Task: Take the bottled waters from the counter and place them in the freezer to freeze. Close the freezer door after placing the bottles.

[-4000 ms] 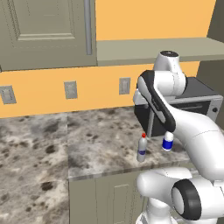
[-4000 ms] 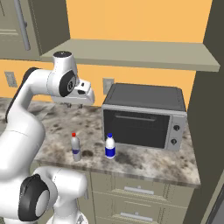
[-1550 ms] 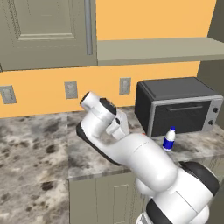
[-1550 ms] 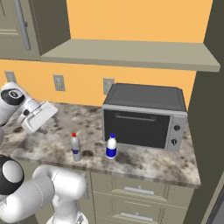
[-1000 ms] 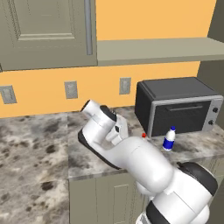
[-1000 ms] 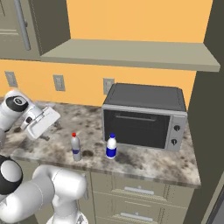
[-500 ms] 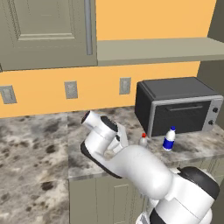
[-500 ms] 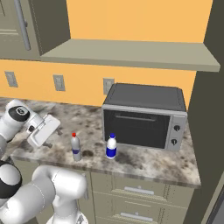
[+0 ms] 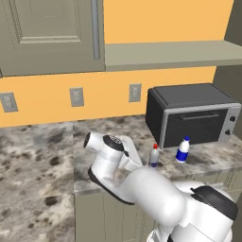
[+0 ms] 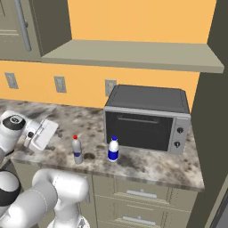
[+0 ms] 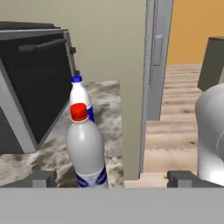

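Observation:
In the hand view my gripper (image 11: pixel 113 179) is open, and its fingertips (image 11: pixel 41 178) stand wide apart low over the counter (image 11: pixel 105 94). The slim red-capped bottled water (image 11: pixel 87 153) stands upright just ahead, left of the midline and untouched. The stubbier blue-capped bottle (image 11: pixel 81 98) is right behind it. In the right base view my gripper (image 10: pixel 50 131) hovers left of the red-capped bottle (image 10: pixel 77 150) and the blue-capped bottle (image 10: pixel 113 149). The left base view has the red-capped bottle (image 9: pixel 154 156) and the blue-capped one (image 9: pixel 182 149) in front of the oven. A tall grey door with a vertical bar handle (image 11: pixel 156 61) shows past the counter's end.
A black and grey toaster oven (image 10: pixel 147 118) sits on the counter just behind the bottles. A beige side panel (image 11: pixel 131 87) rises at the counter's end, with wood floor (image 11: pixel 175 131) beyond. Wall cabinets (image 9: pixel 47 33) and a shelf (image 10: pixel 133 53) hang overhead.
My arm has swung left of the bottles and sunk toward the counter, with the hand turned level to face them. Neither bottle has moved.

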